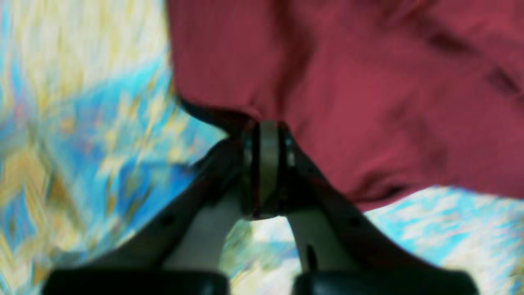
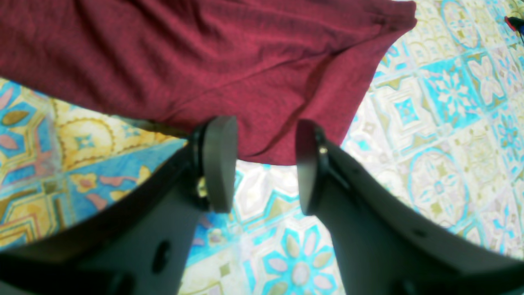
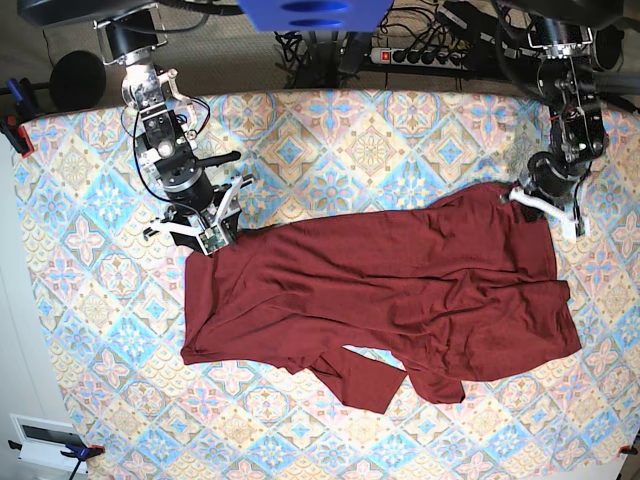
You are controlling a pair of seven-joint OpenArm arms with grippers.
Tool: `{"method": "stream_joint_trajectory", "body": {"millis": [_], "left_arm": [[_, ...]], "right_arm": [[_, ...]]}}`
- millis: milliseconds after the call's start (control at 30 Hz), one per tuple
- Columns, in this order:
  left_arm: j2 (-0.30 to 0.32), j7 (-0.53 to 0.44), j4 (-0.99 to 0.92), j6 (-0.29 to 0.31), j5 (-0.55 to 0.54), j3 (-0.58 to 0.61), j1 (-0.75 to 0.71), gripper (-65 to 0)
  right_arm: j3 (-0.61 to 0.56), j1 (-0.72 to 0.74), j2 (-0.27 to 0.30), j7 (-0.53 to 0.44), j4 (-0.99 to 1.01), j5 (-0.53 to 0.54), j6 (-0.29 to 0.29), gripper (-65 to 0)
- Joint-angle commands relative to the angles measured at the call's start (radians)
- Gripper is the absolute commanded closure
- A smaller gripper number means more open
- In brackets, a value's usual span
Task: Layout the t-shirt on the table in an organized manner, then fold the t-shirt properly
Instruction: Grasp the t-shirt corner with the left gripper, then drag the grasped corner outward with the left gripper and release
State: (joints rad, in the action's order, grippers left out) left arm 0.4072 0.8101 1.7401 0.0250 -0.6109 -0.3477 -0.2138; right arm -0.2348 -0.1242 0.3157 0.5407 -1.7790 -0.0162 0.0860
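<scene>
The dark maroon t-shirt [image 3: 380, 290] lies spread and wrinkled across the middle of the patterned table [image 3: 350, 130], one sleeve folded under near the front. In the base view my left gripper [image 3: 545, 208] is at the shirt's far right corner. The left wrist view is blurred; it shows that gripper [image 1: 268, 127] shut, its tips pinching the t-shirt [image 1: 368, 102] at its edge. My right gripper [image 3: 210, 240] is at the shirt's far left corner. In the right wrist view it [image 2: 264, 135] stands open well above the table [image 2: 442, 123], its pads either side of the t-shirt [image 2: 204, 61] hem.
A power strip and cables [image 3: 420, 55] lie beyond the table's far edge. Red clamps [image 3: 15, 130] grip the cloth at the left edge. A white box [image 3: 45, 435] sits off the front left corner. A small red and black object [image 2: 513, 22] shows at the table's edge.
</scene>
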Motion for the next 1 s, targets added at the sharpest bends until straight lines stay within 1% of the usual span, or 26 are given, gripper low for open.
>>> {"method": "stream_joint_trajectory", "body": {"millis": [0, 67, 167, 233, 333, 400, 433, 467, 533, 633, 667, 767, 900, 967], "left_arm": [[0.022, -0.021, 0.062, 0.005, -0.01, -0.015, 0.012, -0.2], [0.051, -0.019, 0.154, 0.005, -0.014, -0.05, 0.012, 0.0], [0.071, -0.018, 0.24, 0.005, -0.068, -0.123, 0.038, -0.1], [0.103, 0.013, 0.245, 0.005, -0.109, -0.196, 0.073, -0.1], [0.117, 0.087, 0.238, 0.005, -0.157, -0.313, 0.164, -0.2], [0.117, 0.128, 0.189, 0.005, -0.149, -0.388, 0.244, -0.4], [0.117, 0.136, 0.151, 0.005, -0.139, -0.399, 0.279, -0.4], [0.12, 0.139, 0.105, 0.005, -0.125, -0.4, 0.311, -0.4], [0.151, 0.14, -0.013, 0.005, -0.08, -0.397, 0.37, -0.5], [0.189, 0.139, -0.183, 0.005, -0.059, -0.35, 0.396, -1.4], [0.203, 0.136, -0.207, 0.005, -0.054, -0.324, 0.396, -2.3], [0.213, 0.096, -0.243, 0.005, -0.051, -0.27, 0.376, -5.2], [0.215, -0.018, -0.256, -0.003, -0.05, -0.268, 0.294, -8.3], [0.215, -0.041, -0.256, -0.003, -0.05, -0.268, 0.274, -8.8]], "right_arm": [[0.004, 0.011, 0.007, -0.027, -0.035, 0.0, -0.004, -22.5], [0.004, 0.011, 0.007, -0.027, -0.042, 0.0, -0.004, -22.5], [0.005, 0.011, 0.007, -0.027, -0.042, -0.001, -0.004, -22.5], [0.007, 0.011, 0.007, -0.027, -0.042, -0.001, -0.004, -22.5], [0.007, 0.011, 0.007, -0.027, -0.042, -0.001, -0.004, -22.5], [0.007, 0.011, 0.007, -0.027, -0.04, -0.001, -0.004, -22.5], [0.007, 0.011, 0.007, -0.027, -0.04, -0.001, -0.004, -22.5], [0.007, 0.011, 0.007, -0.027, -0.04, -0.001, -0.004, -22.5], [0.005, 0.011, 0.007, -0.018, -0.038, -0.001, -0.004, -22.5], [0.004, 0.011, 0.007, 0.029, -0.038, 0.0, -0.004, -22.6], [0.004, 0.011, 0.007, 0.037, -0.038, 0.002, -0.004, -22.6], [-0.008, 0.016, 0.007, 0.045, -0.034, 0.003, -0.004, -22.7], [-0.038, 0.021, 0.007, 0.045, 0.018, 0.005, -0.004, -22.7], [-0.033, 0.021, 0.007, 0.052, 0.061, 0.006, -0.004, -22.7]]}}
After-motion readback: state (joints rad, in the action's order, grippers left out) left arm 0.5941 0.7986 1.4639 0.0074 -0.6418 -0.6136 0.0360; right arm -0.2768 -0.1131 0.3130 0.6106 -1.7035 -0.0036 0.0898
